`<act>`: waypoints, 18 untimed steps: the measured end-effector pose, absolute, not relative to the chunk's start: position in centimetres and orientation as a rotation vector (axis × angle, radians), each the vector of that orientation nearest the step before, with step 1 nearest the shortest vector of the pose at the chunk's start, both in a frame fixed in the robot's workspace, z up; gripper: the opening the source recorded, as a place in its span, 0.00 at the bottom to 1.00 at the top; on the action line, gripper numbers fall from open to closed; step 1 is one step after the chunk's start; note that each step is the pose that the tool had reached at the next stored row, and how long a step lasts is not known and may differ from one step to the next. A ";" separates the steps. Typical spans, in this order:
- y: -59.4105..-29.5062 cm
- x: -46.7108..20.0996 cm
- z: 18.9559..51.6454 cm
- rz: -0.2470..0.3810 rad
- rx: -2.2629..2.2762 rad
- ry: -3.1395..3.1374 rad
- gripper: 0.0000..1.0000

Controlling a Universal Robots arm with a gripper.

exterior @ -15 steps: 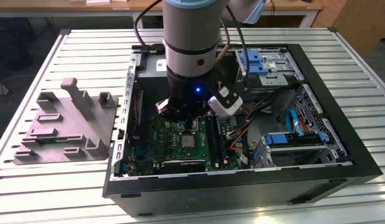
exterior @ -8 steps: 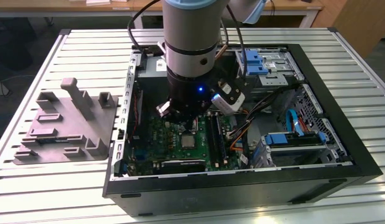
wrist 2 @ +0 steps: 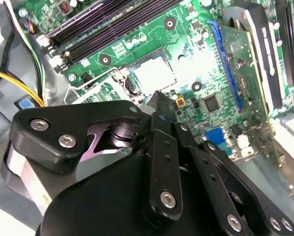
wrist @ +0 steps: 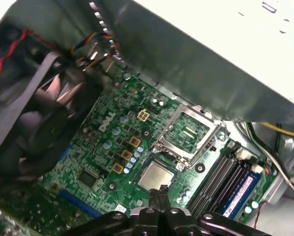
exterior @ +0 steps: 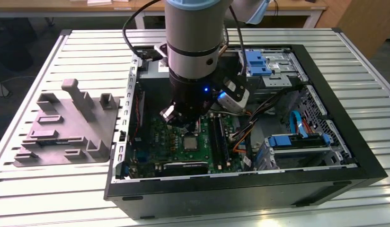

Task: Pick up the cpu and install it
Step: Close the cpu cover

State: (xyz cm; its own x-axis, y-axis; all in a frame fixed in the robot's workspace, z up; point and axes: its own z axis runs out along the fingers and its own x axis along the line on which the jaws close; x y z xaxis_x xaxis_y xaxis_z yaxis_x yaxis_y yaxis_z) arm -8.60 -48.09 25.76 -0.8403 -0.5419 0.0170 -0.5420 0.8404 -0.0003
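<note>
Cpu (wrist: 156, 176) in socket (wrist: 162, 158) w/ lid (wrist: 166, 130) up; claw (wrist: 160, 193) tips together, just beside.

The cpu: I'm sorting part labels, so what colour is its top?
Pale silver-grey metal on the cpu, clearest in the first wrist view.

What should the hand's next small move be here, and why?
Probably a short lift straight up. In the first wrist view the cpu already lies flat in its socket, the metal frame stands hinged open, and the hand, shut and empty, hangs just over it.
</note>
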 end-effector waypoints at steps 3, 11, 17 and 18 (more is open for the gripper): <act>-48.1 -8.6 25.7 0.009 0.963 -2.973 0.11; -48.1 -8.6 25.6 -0.128 1.056 -2.972 0.11; -48.1 -8.6 25.1 -0.137 1.190 -2.918 0.11; -48.1 -8.6 25.0 -0.137 1.216 -2.907 0.11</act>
